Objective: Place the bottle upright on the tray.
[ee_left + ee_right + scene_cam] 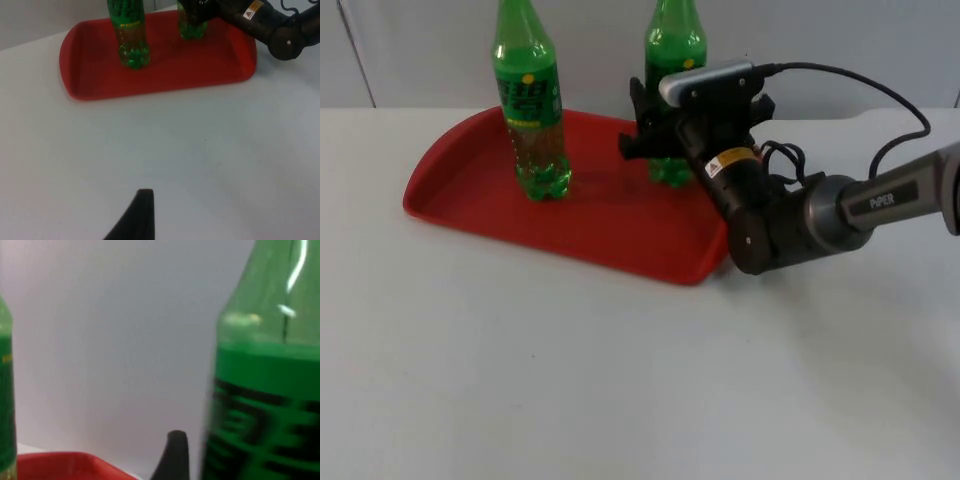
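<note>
- The red tray (570, 215) sits on the white table (620, 380), in the upper left of the top view.
- Two green bottles stand upright on the tray.
- The left bottle (530, 110) stands alone, well apart from both arms.
- The right bottle (673, 60) stands near the tray's back edge, in the upper middle of the top view.
- The right gripper (655, 130) is at the right bottle, around the middle of its body. I cannot tell if its jaws squeeze the bottle or have let go.
- The left gripper (142, 212) waits above bare table, well apart from the tray. Its jaws are open.
</note>
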You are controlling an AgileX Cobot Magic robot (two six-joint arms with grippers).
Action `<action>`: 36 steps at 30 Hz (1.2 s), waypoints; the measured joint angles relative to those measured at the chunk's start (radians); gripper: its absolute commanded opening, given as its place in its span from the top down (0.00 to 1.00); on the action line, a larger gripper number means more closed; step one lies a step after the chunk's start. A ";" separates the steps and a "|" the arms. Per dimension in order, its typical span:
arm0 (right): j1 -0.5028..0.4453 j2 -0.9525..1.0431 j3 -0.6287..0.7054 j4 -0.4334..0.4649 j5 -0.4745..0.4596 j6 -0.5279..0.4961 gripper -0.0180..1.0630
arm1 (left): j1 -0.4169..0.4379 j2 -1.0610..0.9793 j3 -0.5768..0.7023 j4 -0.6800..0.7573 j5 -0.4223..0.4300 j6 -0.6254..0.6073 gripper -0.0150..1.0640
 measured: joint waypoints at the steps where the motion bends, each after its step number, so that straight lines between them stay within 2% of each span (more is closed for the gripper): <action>1: 0.000 0.002 0.000 0.002 0.003 0.000 0.33 | 0.000 0.000 0.000 0.000 0.000 0.000 0.01; 6: 0.000 0.002 0.000 0.003 0.009 0.000 0.32 | 0.000 0.000 0.000 0.000 0.000 0.000 0.01; 8: 0.000 0.002 0.000 0.003 0.009 0.000 0.23 | 0.000 0.000 0.000 0.000 0.000 0.000 0.01; 9: 0.000 0.002 0.000 0.003 0.012 0.000 0.23 | 0.000 0.000 0.000 0.000 0.000 0.000 0.01; 12: 0.000 0.002 0.000 0.003 0.020 0.000 0.01 | 0.000 0.000 0.000 0.000 0.000 0.000 0.01; 17: 0.000 0.002 0.000 0.023 0.032 0.000 0.01 | 0.000 0.000 0.000 0.000 0.000 0.000 0.01; 24: 0.000 -0.009 0.017 0.028 0.103 -0.004 0.01 | 0.000 0.000 0.000 0.000 0.000 0.000 0.01; 30: 0.000 -0.068 0.102 0.030 0.115 -0.011 0.01 | 0.000 0.000 0.000 0.000 0.000 0.000 0.01; 36: 0.009 -0.186 0.272 0.030 0.118 -0.011 0.01 | 0.000 0.000 0.000 0.000 0.000 0.000 0.01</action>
